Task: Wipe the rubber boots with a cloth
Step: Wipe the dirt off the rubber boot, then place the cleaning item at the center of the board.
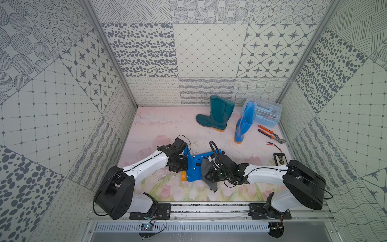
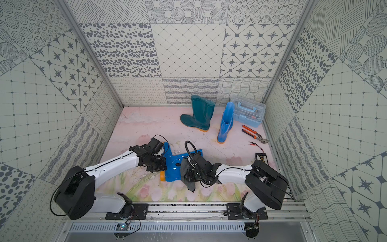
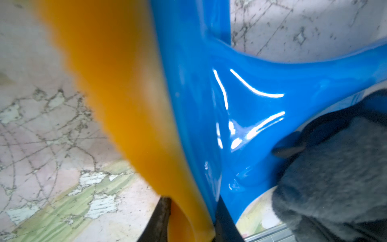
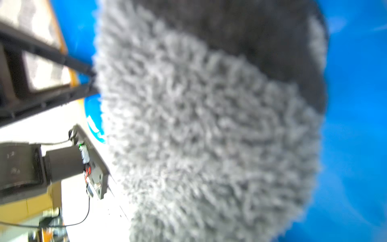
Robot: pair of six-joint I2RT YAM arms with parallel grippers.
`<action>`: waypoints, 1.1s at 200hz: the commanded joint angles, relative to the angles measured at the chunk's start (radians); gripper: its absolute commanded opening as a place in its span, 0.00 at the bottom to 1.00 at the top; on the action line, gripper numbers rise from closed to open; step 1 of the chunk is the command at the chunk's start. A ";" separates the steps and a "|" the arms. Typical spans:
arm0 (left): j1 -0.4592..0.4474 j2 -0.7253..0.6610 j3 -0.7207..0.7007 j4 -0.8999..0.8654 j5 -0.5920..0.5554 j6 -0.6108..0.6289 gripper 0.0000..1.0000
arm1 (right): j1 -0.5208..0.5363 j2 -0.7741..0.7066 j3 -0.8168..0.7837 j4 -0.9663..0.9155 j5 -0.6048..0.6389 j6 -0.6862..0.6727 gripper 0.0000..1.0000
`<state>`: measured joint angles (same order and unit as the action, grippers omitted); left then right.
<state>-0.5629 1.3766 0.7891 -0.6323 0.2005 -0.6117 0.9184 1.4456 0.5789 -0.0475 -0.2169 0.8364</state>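
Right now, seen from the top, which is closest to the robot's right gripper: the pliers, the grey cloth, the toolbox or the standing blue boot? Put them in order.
1. Grey cloth: held in the right gripper.
2. Standing blue boot: farther back, on the right.
3. Pliers: beyond that boot, near the right wall.
4. Toolbox: back right corner.

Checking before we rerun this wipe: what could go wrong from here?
1. The left end effector grips the lying blue boot only at its orange sole edge; glossy rubber may slip under wiping pressure.
2. The cloth is bunched in the right end effector, tail hanging off the boot; it may drag or wipe poorly.
3. The right arm's cable loop near the boot's opening might snag.
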 commanded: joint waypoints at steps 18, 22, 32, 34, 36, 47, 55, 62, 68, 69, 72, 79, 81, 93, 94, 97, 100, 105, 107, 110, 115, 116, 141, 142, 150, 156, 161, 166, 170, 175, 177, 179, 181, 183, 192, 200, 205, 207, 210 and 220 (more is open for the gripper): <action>-0.002 0.016 0.008 0.137 -0.047 0.032 0.00 | -0.178 -0.207 -0.131 -0.402 0.227 0.078 0.10; -0.001 0.018 0.006 0.147 -0.041 0.029 0.00 | -0.199 -0.234 -0.149 -0.402 0.223 0.084 0.10; -0.002 0.021 0.000 0.170 -0.025 0.022 0.00 | -0.251 -0.301 -0.200 -0.369 0.210 0.099 0.10; -0.001 0.022 -0.002 0.173 -0.025 0.019 0.00 | -0.259 -0.314 -0.207 -0.361 0.206 0.101 0.10; -0.001 0.023 -0.001 0.175 -0.024 0.017 0.00 | -0.268 -0.322 -0.213 -0.355 0.203 0.102 0.10; 0.000 0.026 0.001 0.176 -0.022 0.011 0.00 | -0.313 -0.353 -0.215 -0.375 0.193 0.102 0.10; -0.001 0.027 0.005 0.176 -0.017 0.007 0.00 | -0.331 -0.374 -0.194 -0.422 0.190 0.088 0.10; -0.001 0.024 0.008 0.175 -0.007 0.010 0.00 | -0.332 -0.404 -0.173 -0.471 0.212 0.074 0.10; -0.002 0.022 0.009 0.175 -0.005 0.017 0.00 | -0.333 -0.442 -0.158 -0.522 0.242 0.070 0.10; -0.002 0.021 0.009 0.175 -0.005 0.018 0.00 | -0.333 -0.448 -0.157 -0.526 0.245 0.068 0.10; 0.000 0.021 0.011 0.175 -0.009 0.023 0.00 | -0.335 -0.470 -0.151 -0.548 0.263 0.066 0.10; -0.001 0.023 0.018 0.171 -0.022 0.035 0.00 | -0.344 -0.521 -0.148 -0.577 0.297 0.059 0.11; 0.001 0.024 0.021 0.168 -0.024 0.039 0.00 | -0.349 -0.536 -0.147 -0.584 0.300 0.056 0.11; 0.009 0.038 0.047 0.142 -0.024 0.056 0.00 | -0.414 -0.598 -0.142 -0.606 0.276 0.029 0.13; 0.009 0.039 0.050 0.139 -0.024 0.057 0.00 | -0.421 -0.602 -0.142 -0.606 0.271 0.026 0.13; 0.010 0.043 0.057 0.134 -0.020 0.059 0.00 | -0.437 -0.610 -0.143 -0.602 0.254 0.017 0.14; 0.013 0.047 0.066 0.128 -0.017 0.064 0.00 | -0.456 -0.615 -0.144 -0.594 0.236 0.008 0.15; 0.015 0.050 0.078 0.121 -0.017 0.071 0.00 | -0.475 -0.617 -0.148 -0.572 0.207 -0.008 0.16; 0.014 0.052 0.084 0.120 -0.018 0.075 0.00 | -0.482 -0.616 -0.151 -0.562 0.197 -0.013 0.17; 0.016 0.053 0.089 0.116 -0.020 0.080 0.00 | -0.488 -0.614 -0.155 -0.548 0.184 -0.021 0.18; 0.015 0.055 0.096 0.115 -0.025 0.088 0.00 | -0.494 -0.604 -0.156 -0.528 0.169 -0.026 0.21; 0.015 0.055 0.098 0.114 -0.026 0.089 0.00 | -0.494 -0.602 -0.157 -0.524 0.166 -0.028 0.21; 0.024 0.063 0.120 0.108 -0.041 0.125 0.00 | -0.492 -0.555 -0.139 -0.507 0.126 -0.046 0.36; 0.026 0.064 0.120 0.108 -0.042 0.126 0.00 | -0.492 -0.555 -0.139 -0.508 0.127 -0.046 0.36; 0.028 0.066 0.126 0.107 -0.040 0.134 0.00 | -0.493 -0.564 -0.131 -0.527 0.138 -0.049 0.41; 0.028 0.065 0.130 0.108 -0.039 0.143 0.00 | -0.493 -0.577 -0.123 -0.547 0.154 -0.051 0.49; 0.028 0.067 0.135 0.106 -0.037 0.148 0.00 | -0.493 -0.590 -0.117 -0.565 0.169 -0.050 0.55; 0.029 0.067 0.139 0.103 -0.037 0.154 0.00 | -0.493 -0.603 -0.109 -0.586 0.185 -0.048 0.61; 0.028 0.070 0.143 0.098 -0.037 0.159 0.00 | -0.493 -0.618 -0.105 -0.599 0.197 -0.048 0.64; 0.029 0.072 0.149 0.092 -0.039 0.163 0.00 | -0.494 -0.630 -0.097 -0.619 0.207 -0.045 0.67; 0.029 0.074 0.151 0.090 -0.041 0.166 0.00 | -0.494 -0.635 -0.094 -0.626 0.211 -0.046 0.68; 0.028 0.074 0.153 0.088 -0.040 0.169 0.00 | -0.493 -0.640 -0.091 -0.633 0.213 -0.044 0.69; 0.028 0.074 0.155 0.086 -0.041 0.170 0.00 | -0.494 -0.645 -0.089 -0.639 0.215 -0.045 0.70; 0.028 0.074 0.156 0.084 -0.043 0.172 0.00 | -0.494 -0.651 -0.086 -0.646 0.216 -0.044 0.70; 0.028 0.075 0.160 0.079 -0.048 0.176 0.00 | -0.494 -0.670 -0.075 -0.671 0.217 -0.044 0.73; 0.029 0.072 0.160 0.080 -0.049 0.179 0.00 | -0.494 -0.684 -0.069 -0.694 0.217 -0.038 0.74; 0.028 0.070 0.160 0.081 -0.050 0.179 0.00 | -0.494 -0.689 -0.063 -0.708 0.218 -0.036 0.74; 0.028 0.069 0.159 0.081 -0.049 0.180 0.00 | -0.494 -0.692 -0.061 -0.713 0.218 -0.034 0.75; 0.028 0.068 0.159 0.082 -0.047 0.179 0.00 | -0.493 -0.696 -0.057 -0.721 0.220 -0.035 0.75; 0.029 0.069 0.159 0.082 -0.044 0.181 0.00 | -0.494 -0.703 -0.044 -0.760 0.234 -0.037 0.77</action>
<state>-0.5396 1.4521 0.9264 -0.6136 0.1654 -0.4873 0.4259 0.7708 0.4927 -0.7113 -0.0223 0.7971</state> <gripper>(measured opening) 0.260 0.750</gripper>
